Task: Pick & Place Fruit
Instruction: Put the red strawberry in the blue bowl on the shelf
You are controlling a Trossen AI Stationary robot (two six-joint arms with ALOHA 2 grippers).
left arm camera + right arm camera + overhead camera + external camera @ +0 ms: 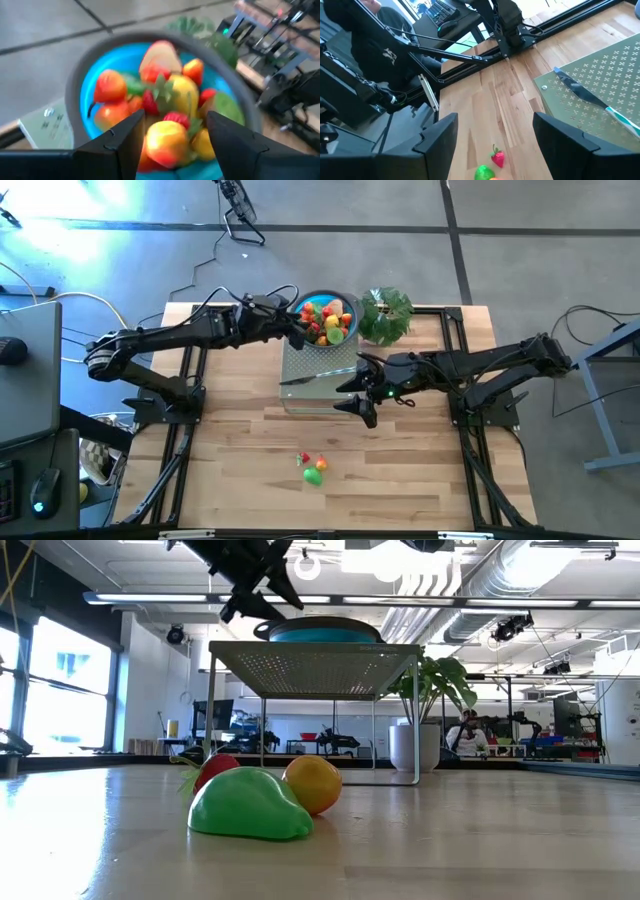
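A blue bowl (327,301) heaped with small toy fruit (165,95) stands on a perforated metal stand (320,388) at the table's far middle. My left gripper (175,122) hovers over the bowl's near-left rim, open. Its fingers stand on either side of a yellow-red fruit (167,142) that lies on top of the heap. My right gripper (495,125) hangs open and empty above the table by the stand's right side. Three loose fruits lie on the wood near the front: a red strawberry (215,770), an orange one (313,783) and a green one (250,805).
A slim silver knife (590,97) lies on the stand's top. A leafy green plant (385,315) stands right of the bowl. Black frame rails run along the table's left and right sides. A person in dark clothing (375,40) sits beyond the table's left side.
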